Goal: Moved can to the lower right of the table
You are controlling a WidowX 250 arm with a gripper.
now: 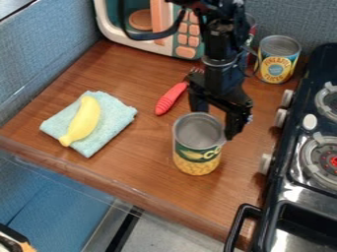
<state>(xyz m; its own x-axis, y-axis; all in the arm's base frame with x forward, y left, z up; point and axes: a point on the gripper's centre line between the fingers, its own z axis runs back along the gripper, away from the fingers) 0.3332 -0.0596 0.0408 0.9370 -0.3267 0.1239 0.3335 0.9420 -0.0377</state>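
The black gripper (216, 119) hangs at the centre of the table, at the upper right edge of the can, with its fingers apart. One finger is partly hidden behind the can's rim, and the other comes down along its right side. The can (197, 156), with a bare metal top and a green and yellow label, stands upright on the brown wooden table (145, 172). Whether the fingers press on the can cannot be told.
A yellow banana (83, 120) lies on a folded light-blue cloth (117, 117) at the left. Behind the gripper are a red-handled fork (170, 99), a toy microwave (163, 47) and a pineapple can (276, 61). The black stove (299, 194) borders the right side.
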